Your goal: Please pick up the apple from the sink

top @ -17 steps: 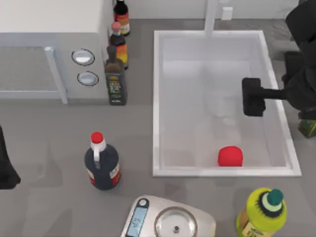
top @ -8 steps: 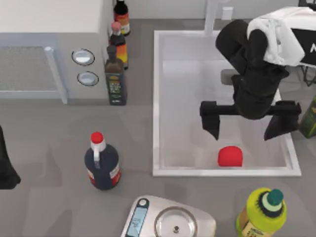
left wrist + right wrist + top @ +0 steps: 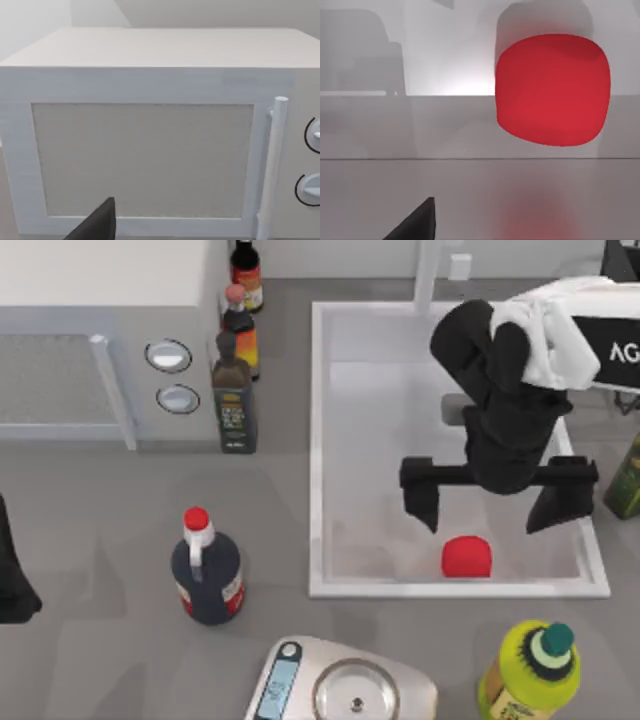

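Both fingers of right pincer (image 3: pixel 487 512) — spread — edged closer above apple (image 3: pixel 466 557).

The right arm (image 3: pixel 510 390) covers part of the sink (image 3: pixel 316 440) floor. The scale (image 3: pixel 345 690) and green bottle (image 3: pixel 530 670) run off the top view's lower edge. Labels on the bottles (image 3: pixel 235 390) beside the microwave (image 3: pixel 100 300) are too small to read.

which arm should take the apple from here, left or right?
Right. The right gripper hangs open over the sink, its fingers spread just above the apple at the basin's near edge. The left arm sits parked at the table's far left, facing the microwave.
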Robot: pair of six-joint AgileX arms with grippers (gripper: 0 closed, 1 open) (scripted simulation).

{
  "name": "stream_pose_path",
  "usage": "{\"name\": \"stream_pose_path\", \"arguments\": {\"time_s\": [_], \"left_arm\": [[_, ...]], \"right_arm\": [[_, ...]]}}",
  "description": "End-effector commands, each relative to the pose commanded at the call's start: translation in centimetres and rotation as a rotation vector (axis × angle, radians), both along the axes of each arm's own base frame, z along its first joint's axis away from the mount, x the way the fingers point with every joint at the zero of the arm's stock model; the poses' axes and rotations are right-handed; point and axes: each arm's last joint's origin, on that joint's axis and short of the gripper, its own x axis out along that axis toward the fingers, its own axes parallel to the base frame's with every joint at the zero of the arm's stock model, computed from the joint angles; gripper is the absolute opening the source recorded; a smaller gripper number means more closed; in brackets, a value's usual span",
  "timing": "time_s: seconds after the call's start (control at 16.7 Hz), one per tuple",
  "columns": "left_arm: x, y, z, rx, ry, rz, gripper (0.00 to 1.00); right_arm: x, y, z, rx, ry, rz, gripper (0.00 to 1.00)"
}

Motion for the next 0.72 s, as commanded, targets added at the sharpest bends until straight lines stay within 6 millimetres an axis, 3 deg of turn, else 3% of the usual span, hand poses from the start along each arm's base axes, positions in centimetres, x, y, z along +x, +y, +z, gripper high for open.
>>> {"name": "stream_pose_path", "arguments": {"time_s": [0.48,0.72], "left_arm": [[0.0,0.0,0.0,0.0,0.0,0.0,1.0],[0.0,0.0,0.0,0.0,0.0,0.0,1.0]], "right_arm": [[-0.1,0.1,-11.4,0.006,-0.011,0.003,1.0],[-0.4,0.0,-12.6,0.002,-0.004,0.004,1.0]]}}
